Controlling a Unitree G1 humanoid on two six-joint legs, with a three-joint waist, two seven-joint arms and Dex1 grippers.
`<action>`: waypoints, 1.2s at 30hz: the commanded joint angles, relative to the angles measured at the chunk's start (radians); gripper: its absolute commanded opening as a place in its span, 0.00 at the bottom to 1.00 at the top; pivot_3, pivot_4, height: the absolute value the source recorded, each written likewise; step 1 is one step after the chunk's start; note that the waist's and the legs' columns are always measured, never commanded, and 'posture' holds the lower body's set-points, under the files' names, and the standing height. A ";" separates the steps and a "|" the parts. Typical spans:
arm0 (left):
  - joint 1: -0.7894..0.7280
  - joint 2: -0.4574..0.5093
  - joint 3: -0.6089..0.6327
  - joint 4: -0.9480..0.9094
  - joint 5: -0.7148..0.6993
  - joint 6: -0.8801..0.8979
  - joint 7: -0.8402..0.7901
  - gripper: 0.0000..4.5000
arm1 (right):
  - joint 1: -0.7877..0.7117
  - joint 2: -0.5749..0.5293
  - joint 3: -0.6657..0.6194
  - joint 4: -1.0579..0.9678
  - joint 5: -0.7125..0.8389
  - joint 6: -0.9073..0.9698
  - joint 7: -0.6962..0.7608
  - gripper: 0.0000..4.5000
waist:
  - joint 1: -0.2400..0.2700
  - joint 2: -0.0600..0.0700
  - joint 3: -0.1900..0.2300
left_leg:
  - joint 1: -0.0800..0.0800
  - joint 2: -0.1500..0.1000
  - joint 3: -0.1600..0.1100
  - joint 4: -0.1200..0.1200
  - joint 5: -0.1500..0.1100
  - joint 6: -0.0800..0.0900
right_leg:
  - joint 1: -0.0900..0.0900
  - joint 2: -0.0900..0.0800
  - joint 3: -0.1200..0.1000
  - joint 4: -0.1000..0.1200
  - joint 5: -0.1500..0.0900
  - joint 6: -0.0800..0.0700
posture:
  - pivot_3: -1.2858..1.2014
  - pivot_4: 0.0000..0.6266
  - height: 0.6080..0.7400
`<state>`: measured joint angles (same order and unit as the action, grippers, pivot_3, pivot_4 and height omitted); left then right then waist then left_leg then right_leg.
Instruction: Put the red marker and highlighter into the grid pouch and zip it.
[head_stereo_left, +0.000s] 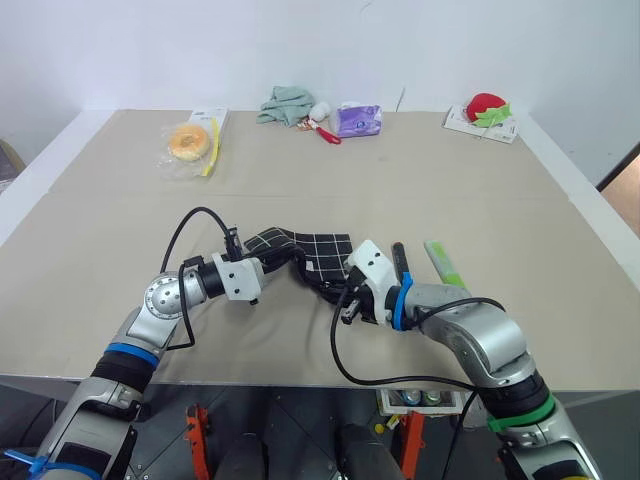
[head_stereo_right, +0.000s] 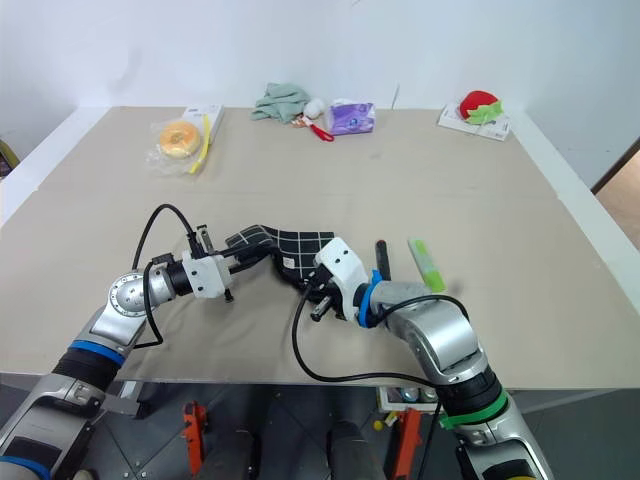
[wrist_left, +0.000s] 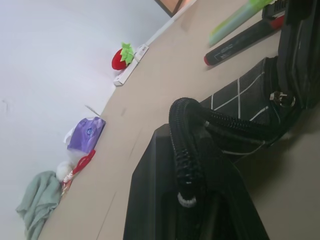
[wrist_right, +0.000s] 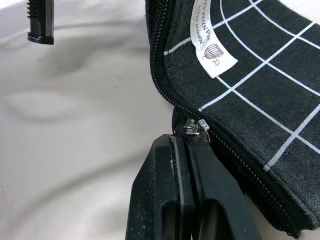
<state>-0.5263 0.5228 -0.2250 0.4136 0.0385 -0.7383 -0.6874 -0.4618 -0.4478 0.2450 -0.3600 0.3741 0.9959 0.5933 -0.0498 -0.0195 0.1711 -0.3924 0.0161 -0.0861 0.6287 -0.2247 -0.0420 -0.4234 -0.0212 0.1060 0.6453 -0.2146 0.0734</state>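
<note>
The grid pouch (head_stereo_left: 315, 248), black with white lines and a white label (wrist_right: 210, 47), lies crumpled mid-table, its near edge lifted. My left gripper (head_stereo_left: 288, 261) is shut on the pouch's left end. My right gripper (wrist_right: 181, 142) is shut at the zipper, with the metal zipper pull (wrist_right: 196, 128) at its fingertips. The zipper runs on beyond the pull. Just right of my right gripper, the red marker (head_stereo_left: 399, 262) lies on the table, a black barrel with a red end (wrist_left: 207, 60). The light green highlighter (head_stereo_left: 444, 264) lies alongside it, further right.
Along the table's far edge are a bagged doughnut (head_stereo_left: 189, 141), a green cloth (head_stereo_left: 286, 104), a small red-and-white handled item (head_stereo_left: 323, 129), a purple packet (head_stereo_left: 358, 120) and a strawberry toy (head_stereo_left: 487, 107) on a white card. The table's front edge (head_stereo_left: 300, 382) is close below my arms.
</note>
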 joint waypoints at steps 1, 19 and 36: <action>-0.021 -0.008 0.017 -0.032 -0.016 -0.002 -0.006 0.00 | -0.004 0.011 -0.024 -0.063 0.033 -0.021 0.015 0.00 | 0.000 0.000 0.000 | 0.000 0.000 0.000 0.000 0.000 0.000 | 0.000 0.000 0.000 0.000 0.000 0.000 | 0.52 0.24 0.99; -0.042 -0.045 0.075 -0.077 -0.065 0.054 0.014 0.00 | -0.035 0.090 -0.108 -0.082 0.133 -0.016 0.001 0.00 | -0.002 0.000 0.000 | 0.000 0.000 0.000 0.000 0.000 0.000 | 0.000 0.001 0.000 0.000 0.000 0.000 | 0.52 0.24 0.99; -0.032 -0.056 0.084 -0.088 -0.059 0.067 0.006 0.00 | -0.023 0.069 -0.104 -0.038 0.099 -0.019 -0.055 0.00 | 0.000 0.000 0.000 | 0.000 0.001 -0.001 0.000 0.000 0.000 | 0.000 0.002 0.000 0.000 0.000 -0.001 | 0.52 0.24 0.99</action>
<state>-0.5528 0.4648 -0.1571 0.3606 -0.0085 -0.6689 -0.6846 -0.4767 -0.3789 0.1565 -0.3836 0.4727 1.0050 0.5414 -0.0499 -0.0197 0.1712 -0.3923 0.0172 -0.0872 0.6290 -0.2247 -0.0421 -0.4233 -0.0195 0.1057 0.6456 -0.2142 0.0726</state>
